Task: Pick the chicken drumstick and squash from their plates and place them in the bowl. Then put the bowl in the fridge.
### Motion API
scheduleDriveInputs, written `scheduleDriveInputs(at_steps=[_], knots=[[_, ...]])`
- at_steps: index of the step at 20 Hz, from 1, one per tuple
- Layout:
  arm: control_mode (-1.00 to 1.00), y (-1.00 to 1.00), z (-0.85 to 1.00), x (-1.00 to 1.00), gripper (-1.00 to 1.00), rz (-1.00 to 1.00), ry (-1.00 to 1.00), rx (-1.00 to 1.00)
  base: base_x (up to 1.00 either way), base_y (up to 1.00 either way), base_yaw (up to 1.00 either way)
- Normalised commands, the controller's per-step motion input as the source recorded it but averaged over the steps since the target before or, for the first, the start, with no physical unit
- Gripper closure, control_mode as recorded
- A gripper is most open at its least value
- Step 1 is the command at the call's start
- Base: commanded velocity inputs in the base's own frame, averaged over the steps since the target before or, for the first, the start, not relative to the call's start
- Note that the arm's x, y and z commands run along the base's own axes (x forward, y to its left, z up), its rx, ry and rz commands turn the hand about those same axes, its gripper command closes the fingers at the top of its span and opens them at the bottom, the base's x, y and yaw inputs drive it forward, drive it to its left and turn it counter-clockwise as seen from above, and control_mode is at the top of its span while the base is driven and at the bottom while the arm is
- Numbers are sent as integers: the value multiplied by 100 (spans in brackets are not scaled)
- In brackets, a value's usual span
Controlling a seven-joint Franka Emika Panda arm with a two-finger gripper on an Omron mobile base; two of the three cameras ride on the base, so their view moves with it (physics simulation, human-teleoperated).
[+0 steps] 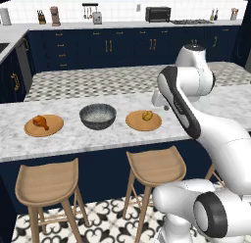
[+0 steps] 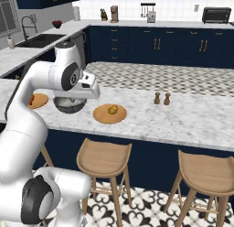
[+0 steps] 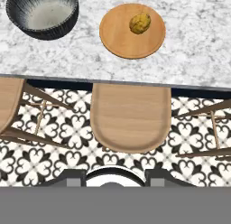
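Presently listed, largest first: marble counter, carrying all the vessels in one row; three wooden stools tucked below its near edge, above a patterned floor; white arm rising from the base, elbow bent high over the counter's near edge, hand tilted downward toward the stools and counter rim; plate, flat, round, wooden, at the row's left end, bearing the chicken drumstick; second plate, same make, at the right end, bearing the squash off-centre; bowl, deep, dark speckled outside, pale mottled inside, nothing in it, between the plates and apart from both; gripper, its tips barely showing against the patterned floor, holding nothing, touching nothing; jaw spread not discernible.
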Motion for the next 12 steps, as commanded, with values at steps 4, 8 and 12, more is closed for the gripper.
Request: scheduleDriveInputs(at_steps=[4,8,12], knots=[[-100,0,0,-70,-100,0,-4,0,0,0,0],[-100,-6,-27,-69,-100,0,-1,0,0,0,0],[-100,-2,-50,31,-100,0,-38,0,0,0,0]])
